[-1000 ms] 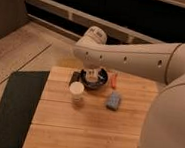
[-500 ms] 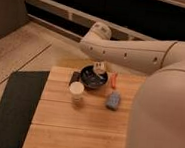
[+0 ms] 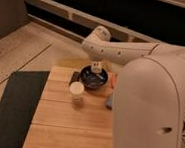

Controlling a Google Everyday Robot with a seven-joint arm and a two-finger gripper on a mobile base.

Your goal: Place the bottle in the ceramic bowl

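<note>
The dark glossy ceramic bowl sits at the far middle of the wooden table. A small white bottle stands out over the bowl's far rim, directly under the end of my arm. My gripper is at that spot, just above the bowl, mostly hidden by my white arm. I cannot tell whether the bottle rests in the bowl or is held.
A cream upright cup stands just in front-left of the bowl. A small blue block shows at the right, partly hidden by my large white arm. A dark mat lies left of the table.
My arm has swung nearer the camera and now covers the table's right side. The gripper has shifted slightly over the bowl's far rim, and more of the bowl shows.
</note>
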